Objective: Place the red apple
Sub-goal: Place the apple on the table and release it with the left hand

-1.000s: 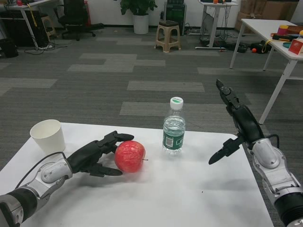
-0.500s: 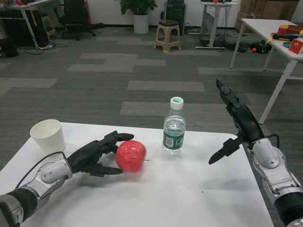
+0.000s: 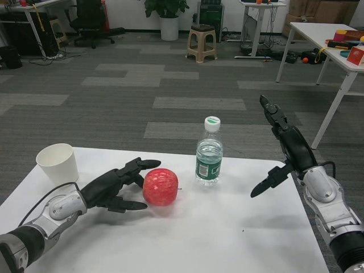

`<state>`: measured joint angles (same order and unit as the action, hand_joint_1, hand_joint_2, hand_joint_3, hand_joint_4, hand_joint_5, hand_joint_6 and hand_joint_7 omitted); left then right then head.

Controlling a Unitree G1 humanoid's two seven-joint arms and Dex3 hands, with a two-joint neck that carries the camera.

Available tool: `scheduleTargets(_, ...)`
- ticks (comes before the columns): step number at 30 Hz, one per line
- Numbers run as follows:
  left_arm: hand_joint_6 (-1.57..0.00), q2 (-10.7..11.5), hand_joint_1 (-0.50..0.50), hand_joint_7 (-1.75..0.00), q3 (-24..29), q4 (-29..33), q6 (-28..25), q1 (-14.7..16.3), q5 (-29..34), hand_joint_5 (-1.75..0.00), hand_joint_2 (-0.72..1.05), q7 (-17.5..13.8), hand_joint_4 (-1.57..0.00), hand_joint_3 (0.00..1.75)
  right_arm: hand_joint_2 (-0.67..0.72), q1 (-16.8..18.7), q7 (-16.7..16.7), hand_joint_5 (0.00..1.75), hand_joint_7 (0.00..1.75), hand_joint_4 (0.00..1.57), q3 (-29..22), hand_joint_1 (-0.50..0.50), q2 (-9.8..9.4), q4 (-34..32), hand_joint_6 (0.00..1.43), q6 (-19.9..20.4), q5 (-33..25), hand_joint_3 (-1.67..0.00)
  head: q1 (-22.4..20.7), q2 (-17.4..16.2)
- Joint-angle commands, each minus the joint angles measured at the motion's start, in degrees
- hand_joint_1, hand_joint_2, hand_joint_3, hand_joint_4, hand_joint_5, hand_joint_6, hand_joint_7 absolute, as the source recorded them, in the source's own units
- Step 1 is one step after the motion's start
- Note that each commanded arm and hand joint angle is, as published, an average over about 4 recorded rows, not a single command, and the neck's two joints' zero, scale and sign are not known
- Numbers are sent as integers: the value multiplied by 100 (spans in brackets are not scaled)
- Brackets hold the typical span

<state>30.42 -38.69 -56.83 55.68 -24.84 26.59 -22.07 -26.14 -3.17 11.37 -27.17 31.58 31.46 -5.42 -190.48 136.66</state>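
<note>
The red apple [image 3: 160, 186] sits on the white table [image 3: 227, 239], left of the middle. My left hand [image 3: 116, 185] lies on the table just left of it, fingers spread toward the apple's left side without closing on it. The upper fingertips [image 3: 149, 164] reach over the apple's top left, and the thumb lies low by its base. Over the table's right edge my right hand [image 3: 287, 151] hangs empty, fingers stretched up and thumb pointing down-left.
A clear water bottle [image 3: 209, 152] with a green label and white cap stands just right of the apple. A white paper cup [image 3: 57, 162] stands at the table's far left corner. Beyond the table there is grey carpet, a stool and other desks.
The apple has shifted a little to the right, away from my left palm. Both hands have stayed where they were.
</note>
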Motion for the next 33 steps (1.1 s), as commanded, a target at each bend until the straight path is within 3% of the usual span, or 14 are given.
scheduleTargets(1,-9,61,-23,-42,22,-91,-60,83,-82,-154,105,-65,0,17,15,39,44,0,0,0,-12,-50,-23,-38,0,62,-56,0,-7,6)
scheduleTargets(12,-3,61,-30,-35,301,-60,83,203,-14,-154,87,-17,0,17,15,56,44,0,0,0,-3,-50,-17,-60,0,62,-56,0,-44,21)
scheduleTargets(21,-3,52,-36,-30,527,-8,252,302,476,-154,96,36,0,17,15,85,44,0,0,0,-3,-50,-8,-97,0,62,-56,0,-84,79)
scheduleTargets(26,0,48,-41,-24,591,107,386,305,847,-154,105,67,0,9,15,91,44,0,0,0,-12,-50,-8,-117,0,62,-56,0,-90,121)
scheduleTargets(33,0,35,-43,-21,580,306,549,331,1463,-131,105,159,0,9,15,109,44,0,0,0,-16,-50,-8,-117,0,86,-89,0,-95,206)
